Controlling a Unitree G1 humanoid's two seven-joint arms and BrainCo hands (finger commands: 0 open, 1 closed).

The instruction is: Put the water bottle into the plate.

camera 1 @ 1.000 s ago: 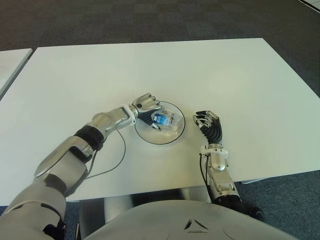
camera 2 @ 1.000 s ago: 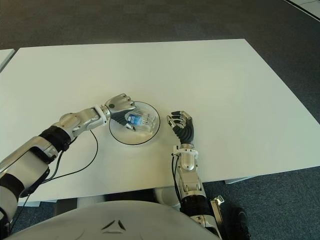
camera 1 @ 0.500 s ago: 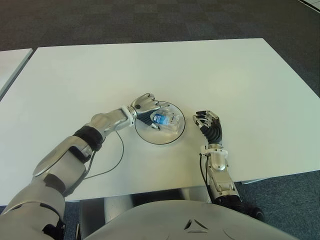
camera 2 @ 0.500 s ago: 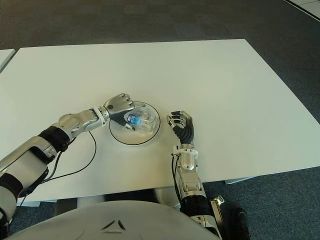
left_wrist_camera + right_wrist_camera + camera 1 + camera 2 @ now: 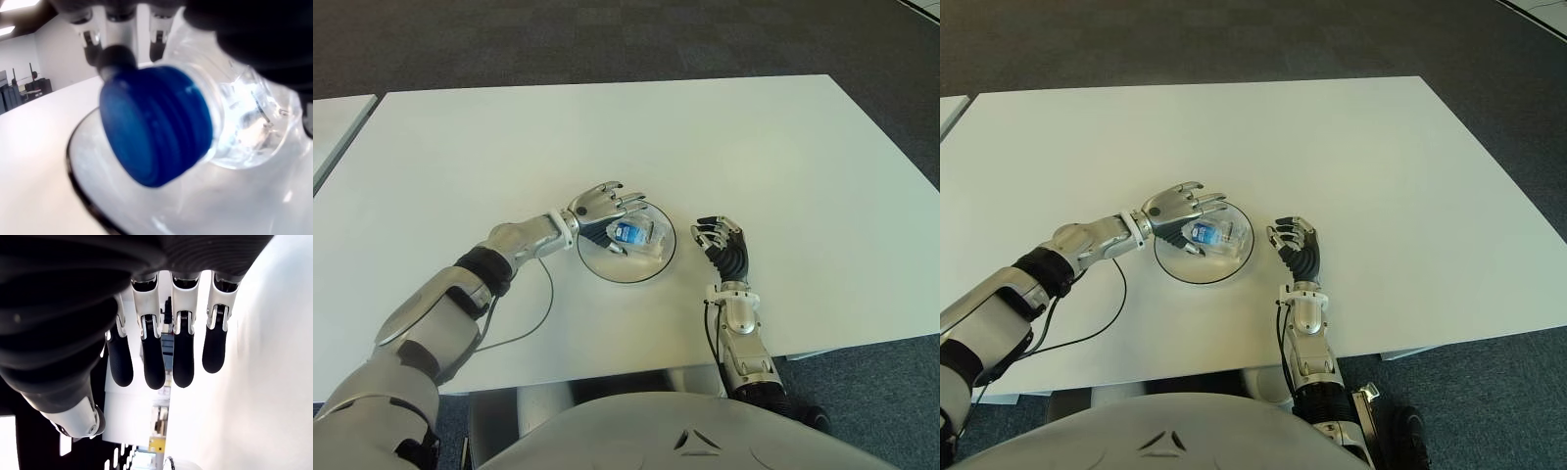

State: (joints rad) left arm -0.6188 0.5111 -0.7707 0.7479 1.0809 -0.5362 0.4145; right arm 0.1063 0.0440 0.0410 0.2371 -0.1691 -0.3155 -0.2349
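Left eye view shows the left hand (image 5: 607,203) over the far left rim of the plate (image 5: 607,267), and its fingers (image 5: 628,203) are now spread out flat. Half a second ago those fingers were curled down around the water bottle (image 5: 636,235), so the hand has just let go. The bottle lies on its side inside the plate, with its blue cap (image 5: 155,129) pointing toward the left hand, and it has not rolled since the fingers opened. From the left wrist view, the cap looks very close to the hand, and I can see the clear body of the bottle resting on the plate's glass. The hand holds nothing now. The plate sits near the front edge of the table (image 5: 783,157), about in the middle between its left and right sides. The right hand (image 5: 722,245) shows just to the right of the plate, with its fingers bent in and empty, and it has not moved. I think the job is almost done, because the bottle is already in the plate. What is left, I guess, is for the left hand to lift away without bumping the bottle. A round bottle on its side could roll if a finger knocks it.
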